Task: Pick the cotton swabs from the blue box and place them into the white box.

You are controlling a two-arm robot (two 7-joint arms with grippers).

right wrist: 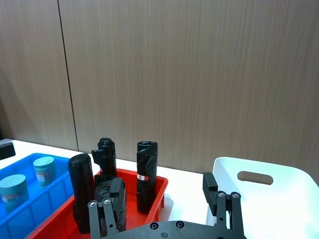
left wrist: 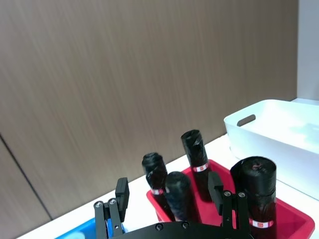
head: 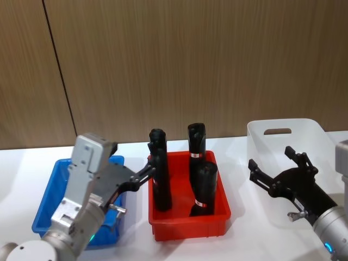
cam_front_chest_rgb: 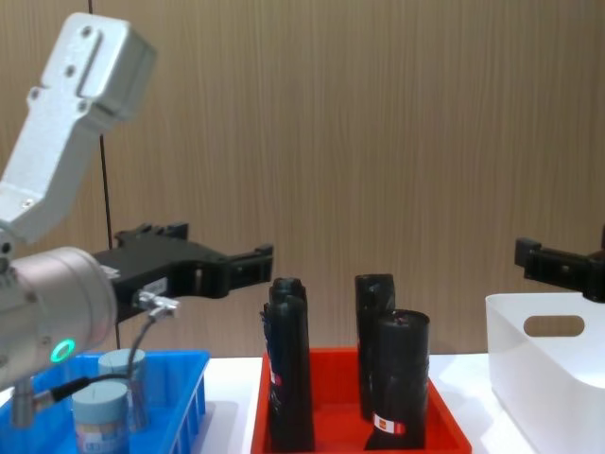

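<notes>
- The blue box [head: 50, 196] sat at the far left of the table, with the left arm reaching over it.
- Two jars of the cotton swabs [right wrist: 44, 171] stood upright inside it, close together, lids on. Neither was touched by anything.
- The left gripper [left wrist: 168, 188] hung above the blue box's inner end, well clear of the jars and pointing toward the red tray [head: 187, 225]. Its fingers were spread wide and held nothing.
- The red tray stood in the middle, between the two boxes, holding upright black rolls [head: 161, 185] that are no part of the job.
- The right gripper [head: 272, 157] hovered at the near left side of the white box [head: 315, 136]. Its fingers were also parted and empty.
- The white box stood at the far right. What could be seen of its inside was bare, with no jar in it.
- Judged from this, nothing had been delivered: no jar was grasped, lifted or dropped in. At least the two visible jars were left to move. The likely step in hand was the left gripper coming down onto one of them.
</notes>
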